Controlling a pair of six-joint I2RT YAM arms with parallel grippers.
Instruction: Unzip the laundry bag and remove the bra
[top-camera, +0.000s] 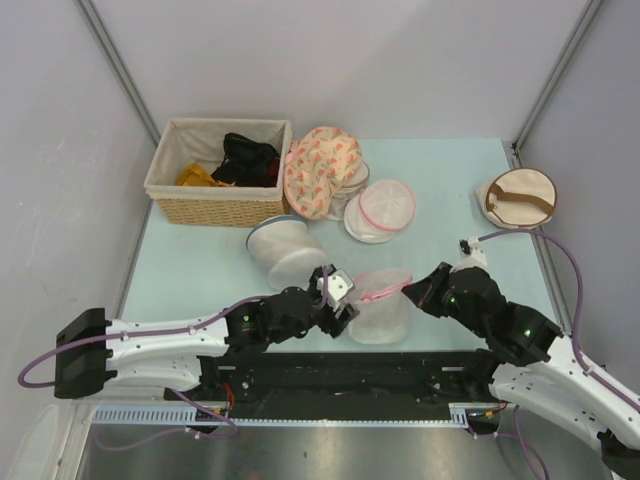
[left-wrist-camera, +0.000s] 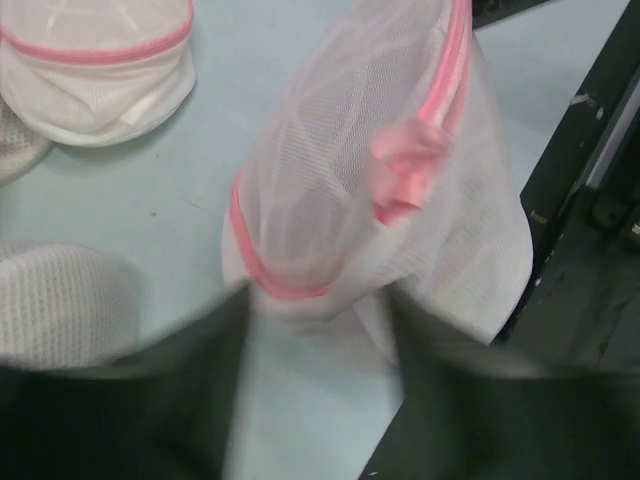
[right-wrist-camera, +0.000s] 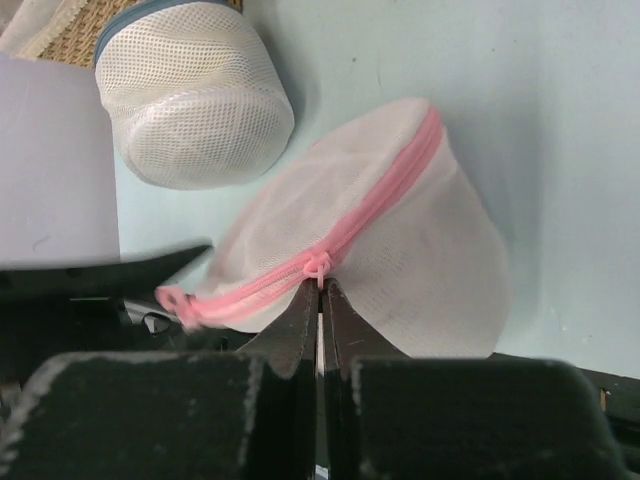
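- Right, left pincer first: it is opening at the near end of the laundry bag, with a gap between its fingers.
- Bag lies just right of that pincer, held by the right arm. Its pink zipper runs lengthwise, tip to tip.
- Right pincer is pinched shut on the zipper pull at its very tips. It's the arm placed to draw, I'd say, sliding the pull along the band.
- No red shows through the mesh, so the bra is unseen.
- Beyond the left pincer sits a mesh cylinder, near but clear of the zip line.
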